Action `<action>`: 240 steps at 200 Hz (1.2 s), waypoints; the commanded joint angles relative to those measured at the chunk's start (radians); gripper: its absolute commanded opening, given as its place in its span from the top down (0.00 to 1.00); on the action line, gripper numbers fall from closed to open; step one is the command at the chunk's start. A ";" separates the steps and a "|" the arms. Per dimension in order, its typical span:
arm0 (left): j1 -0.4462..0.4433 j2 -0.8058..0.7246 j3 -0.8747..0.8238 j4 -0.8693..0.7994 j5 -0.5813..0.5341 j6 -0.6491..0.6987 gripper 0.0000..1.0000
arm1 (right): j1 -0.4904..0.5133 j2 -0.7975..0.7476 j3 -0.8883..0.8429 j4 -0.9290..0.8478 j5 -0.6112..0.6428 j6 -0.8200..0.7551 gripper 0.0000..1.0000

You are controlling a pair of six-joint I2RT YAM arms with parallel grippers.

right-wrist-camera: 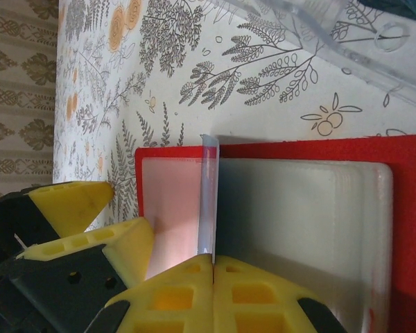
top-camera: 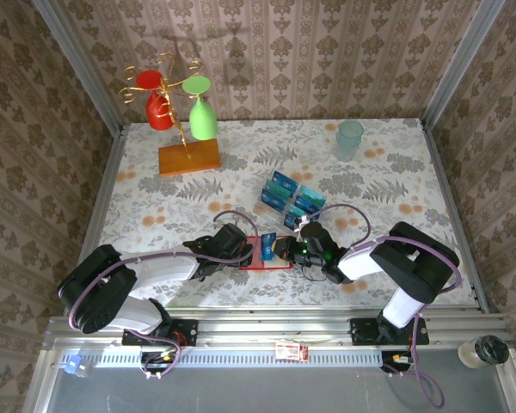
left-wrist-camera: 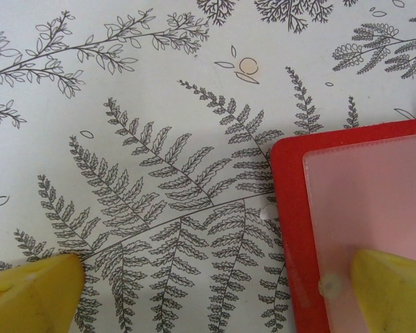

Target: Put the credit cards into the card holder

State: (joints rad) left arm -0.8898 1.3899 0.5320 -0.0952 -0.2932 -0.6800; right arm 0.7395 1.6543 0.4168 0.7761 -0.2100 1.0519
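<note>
Right end effector (right-wrist-camera: pixel 213 262) pinches card (right-wrist-camera: pixel 208 194) upright over holder (right-wrist-camera: pixel 298 149).

This looks like a robot test cell in a lab, dressed like a home. The left arm (top-camera: pixel 146 275) and the right arm (top-camera: pixel 400 258) are bolted to an aluminium rail (top-camera: pixel 267 331) behind their yellow fingers (left-wrist-camera: pixel 392 295). Metal posts (top-camera: pixel 77 64) frame wallpaper walls (top-camera: pixel 327 52) around the fingers. A floral cloth (top-camera: pixel 241 176) lies under them, and a cup stand (top-camera: pixel 185 129) is far ahead.
</note>
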 commanded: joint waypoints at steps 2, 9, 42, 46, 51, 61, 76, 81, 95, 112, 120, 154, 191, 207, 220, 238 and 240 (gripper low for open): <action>-0.001 -0.012 -0.020 -0.029 -0.009 -0.019 0.00 | -0.002 0.015 -0.006 0.006 -0.016 0.004 1.00; 0.000 -0.013 -0.020 -0.028 -0.010 -0.019 0.00 | -0.002 0.013 -0.010 0.006 -0.013 0.004 1.00; -0.001 -0.013 -0.019 -0.029 -0.010 -0.019 0.00 | -0.002 0.000 -0.026 -0.008 -0.004 0.007 1.00; -0.001 -0.013 -0.019 -0.029 -0.009 -0.019 0.00 | -0.002 -0.002 -0.027 -0.010 -0.003 0.007 1.00; 0.000 -0.013 -0.020 -0.029 -0.010 -0.019 0.00 | -0.002 -0.005 -0.030 -0.015 -0.002 0.007 1.00; 0.000 -0.013 -0.020 -0.029 -0.009 -0.019 0.00 | -0.002 -0.010 -0.032 -0.022 -0.001 0.008 1.00; -0.001 -0.012 -0.021 -0.030 -0.009 -0.019 0.00 | -0.002 -0.021 -0.036 -0.040 0.001 0.009 1.00; 0.000 -0.013 -0.020 -0.029 -0.009 -0.019 0.00 | -0.003 -0.025 -0.037 -0.047 0.002 0.008 1.00; 0.000 -0.014 -0.019 -0.029 -0.009 -0.020 0.00 | -0.002 -0.033 -0.032 -0.072 -0.001 0.002 1.00; 0.000 -0.014 -0.018 -0.028 -0.009 -0.020 0.00 | -0.002 -0.040 -0.028 -0.093 -0.006 -0.001 1.00; 0.000 -0.014 -0.018 -0.028 -0.009 -0.018 0.00 | -0.002 -0.039 -0.026 -0.102 -0.009 -0.002 1.00; 0.000 -0.013 -0.017 -0.028 -0.011 -0.018 0.00 | -0.003 -0.041 -0.020 -0.127 -0.016 -0.002 1.00; 0.000 -0.011 -0.017 -0.024 -0.011 -0.018 0.00 | -0.002 -0.037 -0.016 -0.133 -0.032 -0.003 1.00; -0.001 -0.010 -0.017 -0.025 -0.011 -0.017 0.00 | -0.002 -0.033 -0.014 -0.135 -0.040 -0.004 1.00; -0.001 -0.010 -0.016 -0.023 -0.011 -0.016 0.00 | -0.002 -0.030 -0.014 -0.134 -0.046 -0.004 1.00; -0.001 -0.008 -0.015 -0.021 -0.011 -0.017 0.00 | -0.002 -0.030 -0.014 -0.137 -0.046 -0.003 1.00; 0.000 -0.008 -0.015 -0.021 -0.011 -0.017 0.00 | -0.002 -0.030 -0.015 -0.138 -0.046 -0.004 1.00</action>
State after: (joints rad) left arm -0.8898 1.3876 0.5312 -0.0956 -0.2932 -0.6804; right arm 0.7395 1.6238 0.4019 0.7128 -0.2432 1.0550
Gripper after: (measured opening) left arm 0.999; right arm 0.044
